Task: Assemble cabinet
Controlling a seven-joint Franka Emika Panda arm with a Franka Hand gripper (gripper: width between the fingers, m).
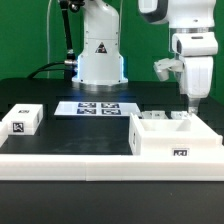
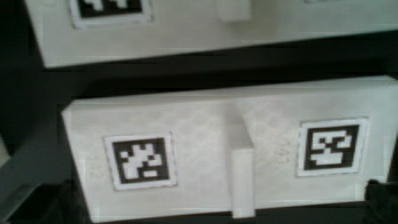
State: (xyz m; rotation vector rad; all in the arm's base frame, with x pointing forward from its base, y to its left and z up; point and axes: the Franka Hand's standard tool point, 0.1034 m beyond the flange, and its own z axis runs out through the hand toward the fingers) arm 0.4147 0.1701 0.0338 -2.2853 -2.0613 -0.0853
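Claw (image 1: 190, 108) hangs just above a tagged white part behind cabinet body (image 1: 176, 140) at the exterior view's right of desk (image 1: 90, 132), jaws open, nothing seen held; probably a grasp approach, so centre over that part, descend straight, don't shove it

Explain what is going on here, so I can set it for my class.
The Panda arm's gripper hangs close over a tagged white part behind the open white cabinet body on the exterior view's right; its jaws are open. A smaller white tagged part lies apart on that view's left, with the marker board between them on the black table.
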